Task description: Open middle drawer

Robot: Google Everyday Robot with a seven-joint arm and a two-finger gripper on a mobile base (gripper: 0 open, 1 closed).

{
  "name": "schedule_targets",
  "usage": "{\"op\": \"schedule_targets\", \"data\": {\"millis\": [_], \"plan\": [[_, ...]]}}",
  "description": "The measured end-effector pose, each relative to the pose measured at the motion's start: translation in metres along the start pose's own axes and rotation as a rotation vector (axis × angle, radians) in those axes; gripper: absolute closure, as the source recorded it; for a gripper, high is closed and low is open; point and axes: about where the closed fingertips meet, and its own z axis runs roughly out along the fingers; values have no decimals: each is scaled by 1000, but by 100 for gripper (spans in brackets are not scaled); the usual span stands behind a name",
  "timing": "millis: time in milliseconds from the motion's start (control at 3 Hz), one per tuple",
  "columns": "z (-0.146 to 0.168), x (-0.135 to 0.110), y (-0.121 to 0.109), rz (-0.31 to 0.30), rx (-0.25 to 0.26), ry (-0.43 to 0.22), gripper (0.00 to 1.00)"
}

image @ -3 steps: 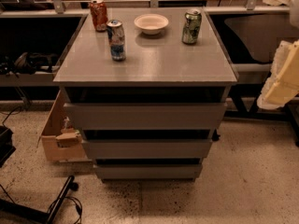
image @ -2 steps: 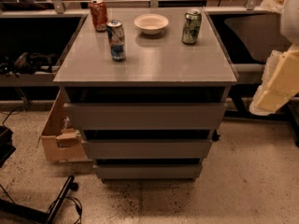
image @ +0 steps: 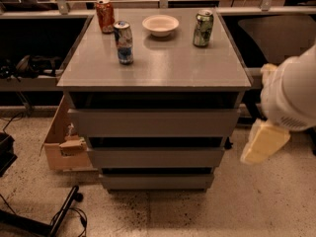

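The grey cabinet stands in the middle of the camera view with three drawer fronts. The middle drawer (image: pixel 155 157) is the second front, a flat grey handleless panel, and it is shut, flush in line with the others. The top drawer (image: pixel 153 122) is above it and the lowest drawer (image: pixel 157 181) below. My arm comes in from the right edge as a large white body. My gripper (image: pixel 263 142) shows as a pale yellow part hanging to the right of the cabinet, well above the level of the middle drawer and apart from it.
On the cabinet top (image: pixel 163 68) stand a red can (image: pixel 104 15), a blue-and-silver can (image: pixel 123 42), a white bowl (image: pixel 160 24) and a green can (image: pixel 203 27). A cardboard box (image: pixel 64 142) sits left of the cabinet. Cables and a black stand (image: pixel 61 216) lie on the speckled floor.
My arm and gripper have come lower and closer to the cabinet's right side, but are still well above the level of the middle drawer. The drawers have not moved.
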Motion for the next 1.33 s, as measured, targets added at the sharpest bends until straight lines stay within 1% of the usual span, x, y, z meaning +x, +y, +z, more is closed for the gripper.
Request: {"op": "schedule_targets", "data": {"millis": [333, 667, 1000, 1333], "plan": [[54, 22, 17, 0, 9, -1, 0], [110, 36, 25, 0, -3, -10, 0], [110, 36, 25, 0, -3, -10, 0], [140, 28, 44, -25, -52, 1, 0]]}}
